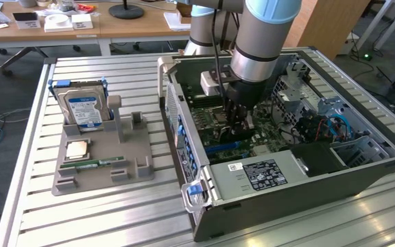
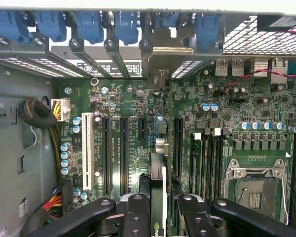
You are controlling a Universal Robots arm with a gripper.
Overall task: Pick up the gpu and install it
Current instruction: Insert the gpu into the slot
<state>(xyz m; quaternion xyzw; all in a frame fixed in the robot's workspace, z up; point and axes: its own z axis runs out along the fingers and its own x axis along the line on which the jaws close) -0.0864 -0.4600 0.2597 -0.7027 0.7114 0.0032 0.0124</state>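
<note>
In the wrist view the gpu (image 2: 158,187) appears edge-on as a thin dark card between my two black fingers (image 2: 137,217). It stands upright over the green motherboard (image 2: 227,113), in line with the long black expansion slots (image 2: 123,153). Its silver end bracket (image 2: 168,49) reaches the row of rear slot openings with blue clips. My gripper (image 2: 160,219) is shut on the card. From the exterior view, the gripper (image 1: 238,121) hangs deep inside the open computer case (image 1: 287,175), and it hides most of the card.
A grey fixture tray (image 1: 101,177) lies at the exterior view's left with a blue-labelled hard drive (image 1: 81,108), a processor chip (image 1: 78,149) and a green RAM stick (image 1: 98,163). Inside the case are the power supply (image 1: 263,172), drive cages, cables and an open processor socket (image 2: 254,190).
</note>
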